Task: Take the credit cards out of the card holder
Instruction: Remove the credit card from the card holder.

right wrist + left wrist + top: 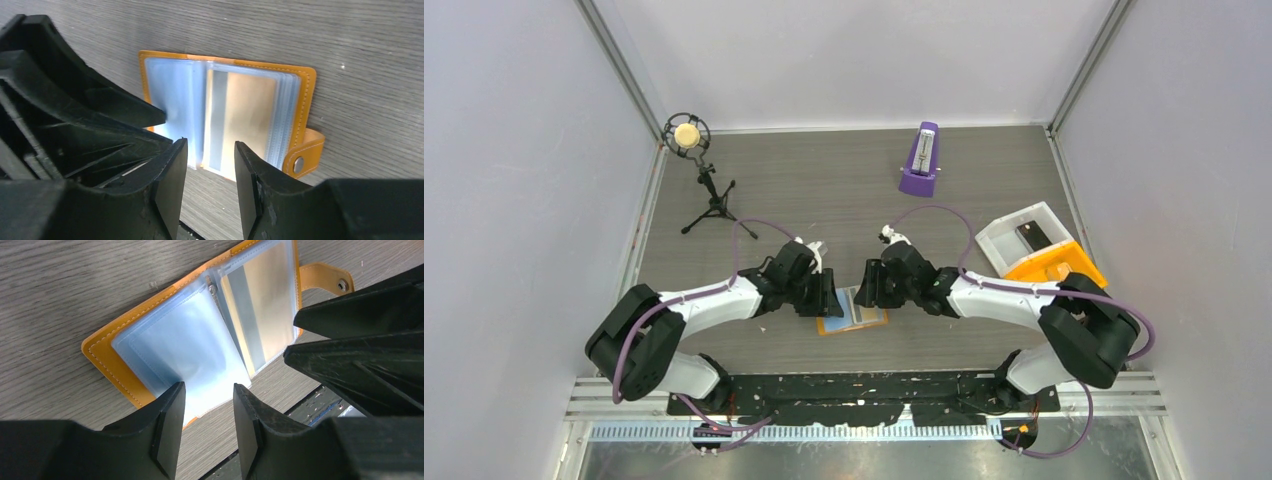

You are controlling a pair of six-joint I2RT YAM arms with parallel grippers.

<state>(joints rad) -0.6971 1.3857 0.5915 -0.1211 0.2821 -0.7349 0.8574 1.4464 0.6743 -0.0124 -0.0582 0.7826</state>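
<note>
The orange card holder point(856, 318) lies open on the table between both grippers. In the left wrist view the card holder point(107, 362) shows clear sleeves with a light blue card point(185, 340) on one page and a grey-striped card point(260, 310) on the other. My left gripper point(209, 407) is open and empty, just over the near edge of the blue page. My right gripper point(210, 167) is open and empty, over the near edge by the striped card point(245, 115). The snap strap point(302, 157) lies loose. A black card point(1033, 234) lies in the white bin.
A white bin point(999, 243) and a larger orange bin point(1054, 268) stand at the right. A purple metronome point(920, 160) stands at the back. A microphone on a tripod point(689, 135) stands at the back left. The two grippers nearly touch.
</note>
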